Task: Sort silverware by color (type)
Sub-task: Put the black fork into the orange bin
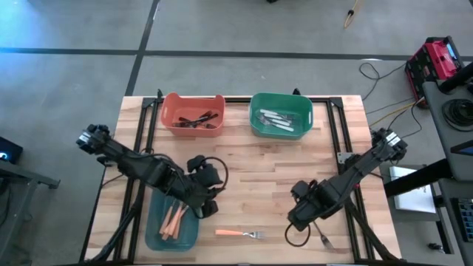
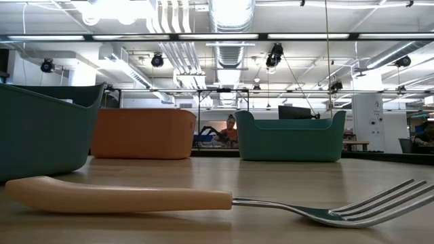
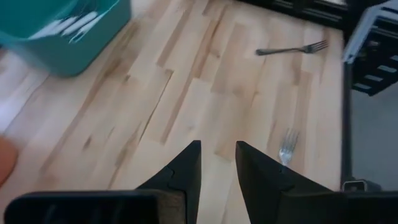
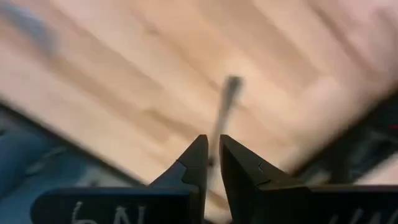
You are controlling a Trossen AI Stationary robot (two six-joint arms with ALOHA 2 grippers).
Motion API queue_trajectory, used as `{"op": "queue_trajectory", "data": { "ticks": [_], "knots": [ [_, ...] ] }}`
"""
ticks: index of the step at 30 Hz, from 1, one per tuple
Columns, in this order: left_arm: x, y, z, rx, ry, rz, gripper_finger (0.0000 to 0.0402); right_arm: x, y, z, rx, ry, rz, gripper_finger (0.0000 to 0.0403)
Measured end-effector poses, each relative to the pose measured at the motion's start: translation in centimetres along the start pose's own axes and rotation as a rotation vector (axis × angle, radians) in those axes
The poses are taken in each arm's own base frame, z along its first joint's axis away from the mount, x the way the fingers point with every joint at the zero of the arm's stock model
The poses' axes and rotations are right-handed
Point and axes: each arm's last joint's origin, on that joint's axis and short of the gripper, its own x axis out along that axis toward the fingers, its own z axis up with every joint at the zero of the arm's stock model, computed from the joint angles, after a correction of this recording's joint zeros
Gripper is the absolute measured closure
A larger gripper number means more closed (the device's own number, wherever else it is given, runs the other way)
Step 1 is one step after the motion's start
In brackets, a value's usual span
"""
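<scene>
An orange-handled fork (image 1: 240,233) lies flat on the wood near the table's front edge; the low view shows it close up (image 2: 122,195). A dark metal fork (image 1: 325,238) lies at the front right. My left gripper (image 1: 207,201) hangs over the table beside the teal tray. Its fingers (image 3: 217,152) are apart with nothing between them. My right gripper (image 1: 301,216) points down just left of the dark fork. The right wrist view shows only a thin slit between its fingers (image 4: 211,146), with that fork (image 4: 227,106) blurred on the wood below.
The teal tray (image 1: 151,235) at the front left holds orange-handled pieces. An orange bin (image 1: 194,114) with black utensils and a green bin (image 1: 281,114) with white-handled ones stand at the back. Bare wood lies between the arms. The table's front edge is close to both forks.
</scene>
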Motion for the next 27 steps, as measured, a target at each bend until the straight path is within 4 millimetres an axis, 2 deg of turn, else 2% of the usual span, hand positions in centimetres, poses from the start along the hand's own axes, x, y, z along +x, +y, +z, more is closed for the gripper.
{"op": "queue_trajectory", "data": {
  "ticks": [5,12,18,22,27],
  "knots": [
    [1.4,0.7,0.5,0.006,0.002,-0.05,0.0325,1.6,0.1,-0.1,-0.007,0.01,-0.026,0.037],
    [3.0,1.7,-0.4,0.001,0.071,-0.058,0.0325,4.5,1.0,-2.1,-0.055,0.01,0.072,0.037],
    [4.0,1.8,-0.6,-0.12,0.06,-0.1,0.0325,6.8,-0.8,-3.6,-0.074,0.02,-0.027,0.037],
    [4.9,2.2,-0.1,-0.265,0.007,-0.123,0.0325,7.7,-2.1,-3.5,-0.071,0.031,-0.063,0.037],
    [5.7,3.1,-0.4,-0.472,-0.005,-0.066,0.0325,9.4,-3.9,-3.3,-0.111,0.059,-0.092,0.037]
  ]
}}
